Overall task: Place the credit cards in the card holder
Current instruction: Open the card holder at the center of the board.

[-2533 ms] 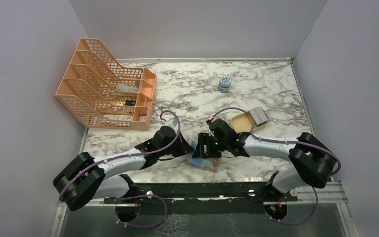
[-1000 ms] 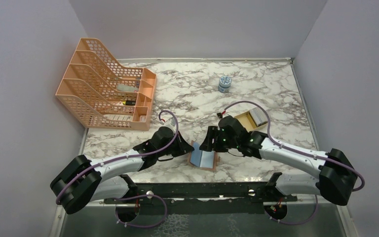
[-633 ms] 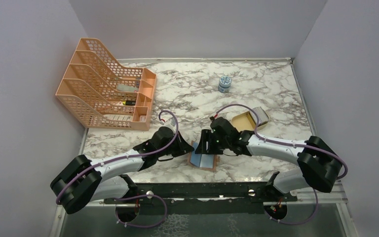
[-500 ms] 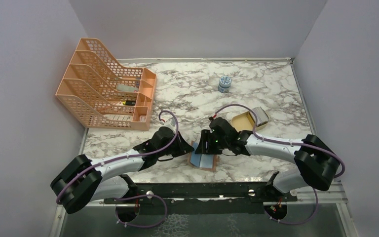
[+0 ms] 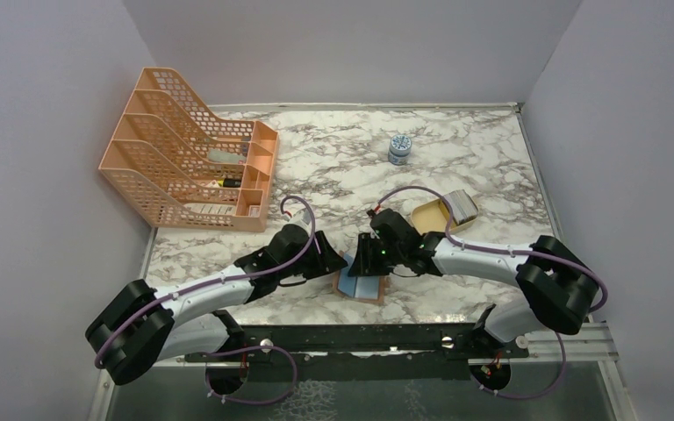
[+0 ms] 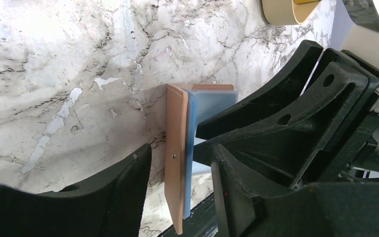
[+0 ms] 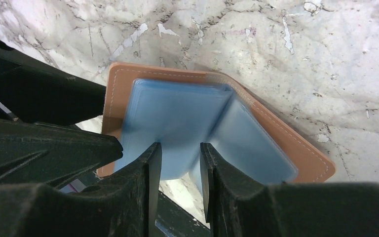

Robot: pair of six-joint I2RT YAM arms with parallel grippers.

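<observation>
**Card holder** (image 5: pixel 362 287): tan-brown leather, book-style, lying on the marble table (image 5: pixel 333 167) close to the near edge, about midway along it. It is open. One cover lies flat on the surface; the other cover (image 6: pixel 176 163) is raised on edge, with a small snap stud on its outer face.

**Light blue leaves** (image 7: pixel 177 123): lying inside the card holder one against the flat cover, another upright along the raised cover, fanned at the spine. The right wrist view blurs them, so I cannot tell whether they are card or sleeve.

**Left gripper** (image 5: pixel 340 261): low at the left side of the card holder. Its fingers (image 6: pixel 123 187) are spread, one on each side of the raised cover, with a gap between each finger and the leather.

**Right gripper** (image 5: pixel 366 267): low at the far side of the card holder, pointing down onto the blue leaves. Its fingers (image 7: pixel 138 187) stand a narrow gap apart above them. Cannot tell whether they nip a leaf.

**Beige tray** (image 5: pixel 427 217): right of the table's middle, well clear of the near edge, partly behind the right arm. A grey block (image 5: pixel 462 204) rests on its far right end.

**Small jar** (image 5: pixel 398 149): upright, towards the far edge, right of middle.

**Orange mesh file rack** (image 5: pixel 184 153): at the far left corner, with small items in its compartments too small to name
</observation>
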